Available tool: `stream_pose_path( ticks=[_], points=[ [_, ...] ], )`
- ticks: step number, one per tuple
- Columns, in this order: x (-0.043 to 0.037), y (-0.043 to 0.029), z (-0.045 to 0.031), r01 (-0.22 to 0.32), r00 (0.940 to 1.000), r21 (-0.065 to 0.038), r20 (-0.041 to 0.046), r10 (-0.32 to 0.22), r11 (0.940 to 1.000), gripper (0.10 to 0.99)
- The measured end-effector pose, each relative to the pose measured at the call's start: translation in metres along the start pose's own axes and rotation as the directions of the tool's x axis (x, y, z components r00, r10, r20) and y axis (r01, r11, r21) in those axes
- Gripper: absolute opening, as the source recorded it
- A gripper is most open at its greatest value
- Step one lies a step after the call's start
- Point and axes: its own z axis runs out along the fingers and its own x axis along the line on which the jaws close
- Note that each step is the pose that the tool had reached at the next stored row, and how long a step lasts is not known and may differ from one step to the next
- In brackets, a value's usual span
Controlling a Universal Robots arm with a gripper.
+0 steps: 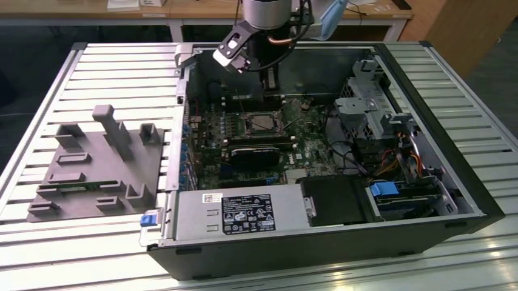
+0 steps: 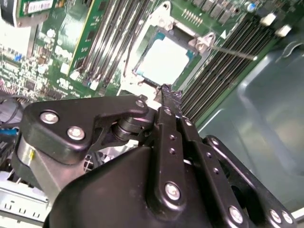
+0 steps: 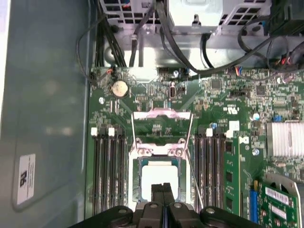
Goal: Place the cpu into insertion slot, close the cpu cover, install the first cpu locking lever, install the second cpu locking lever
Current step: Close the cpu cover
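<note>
The cpu [image 3: 160,176], a pale square chip, lies in the insertion slot [image 3: 135,176] on the green motherboard; it also shows in the second wrist view [image 2: 166,61]. The cpu cover [image 3: 162,114], a silvery frame, is swung open beyond the socket. A thin locking lever [image 3: 194,183] stands loose beside the socket, and it appears as a thin rod [image 2: 232,52] in the second wrist view. My gripper [image 3: 163,190] hovers just above the near edge of the cpu, fingers pressed together with nothing between them. In the exterior view the gripper [image 1: 273,91] hangs over the socket [image 1: 261,123].
Memory slots [image 3: 109,166] flank the socket on both sides. A black fan card [image 1: 259,151] lies just in front of it, with a power supply [image 1: 242,212] at the case front. Drive cages and cables [image 1: 380,121] fill the exterior view's right. A grey fixture [image 1: 97,163] sits outside the case.
</note>
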Motion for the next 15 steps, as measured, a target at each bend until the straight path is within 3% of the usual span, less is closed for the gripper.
stream_pose_path(
  ticks=[15],
  points=[
    [0.0026,0.0441,0.0041,0.0,1.0,0.0,0.0001,0.0,1.0,0.102]
  ],
)
